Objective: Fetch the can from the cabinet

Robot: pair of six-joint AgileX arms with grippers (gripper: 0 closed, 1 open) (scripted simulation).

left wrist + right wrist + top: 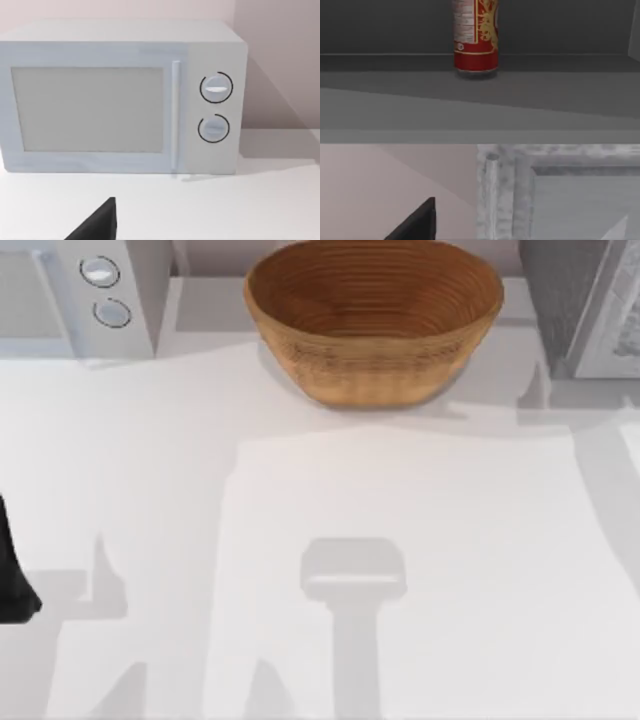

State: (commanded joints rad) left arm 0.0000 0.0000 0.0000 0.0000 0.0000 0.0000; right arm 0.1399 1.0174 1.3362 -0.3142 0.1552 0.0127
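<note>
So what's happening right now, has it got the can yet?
Not yet. Red can upright on cabinet shelf, untouched. Left arm at table's left edge. Nothing seen blocking the can.

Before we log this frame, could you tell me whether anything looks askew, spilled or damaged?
Nothing stands out. The can stands upright on the cabinet shelf, the basket sits level on the table, and the microwave has its door shut.
</note>
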